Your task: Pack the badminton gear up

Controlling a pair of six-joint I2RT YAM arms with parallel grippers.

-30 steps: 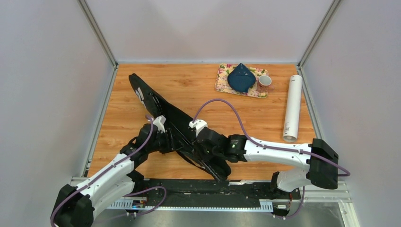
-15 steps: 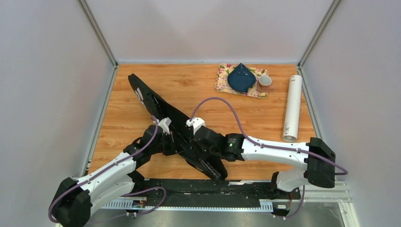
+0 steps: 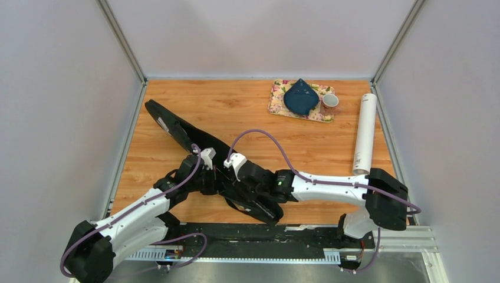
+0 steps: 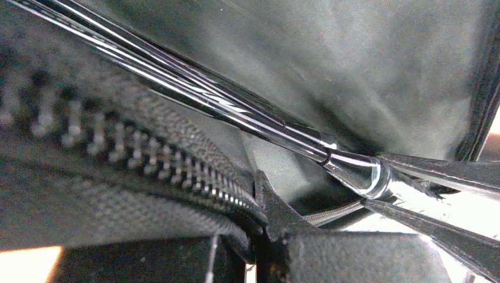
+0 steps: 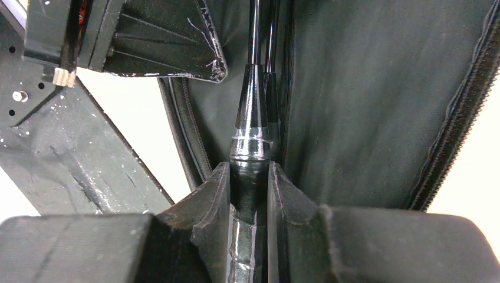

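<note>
Vs. 1 s ago, the racket cover (image 3: pixel 177 127) has been swung anticlockwise on the table (image 3: pixel 253 118). Its far tip is now found nearer the left edge, while its near end is kept by the near edge, approx. mid-table. Both grippers have been shifted only slightly. The tube (image 3: pixel 364 134) along the right edge has not been moved, nor have the floral tray (image 3: pixel 276 106), blue cloth (image 3: pixel 301 97) and cup (image 3: pixel 329 101) at the far edge. The right gripper (image 5: pixel 249 177) is seen clenched on a racket (image 5: pixel 250 132), at the cone where handle meets shaft, inside the opened cover. A 2nd shaft (image 5: pixel 272 35) is seen just beside the first. The left gripper (image 4: pixel 255 250) is seen w/ jaws clamped on the cover's zipper edge (image 4: pixel 147 159), the fabric being pinched btw. them. The racket heads are hidden inside the cover, so strings etc. can't be made out. In the top view both grippers are lost against the black cover, and jaw state can't be read there. The left wrist view is a mostly blurred close-up. The handle below the right jaws is cut off by the frame edge.
</note>
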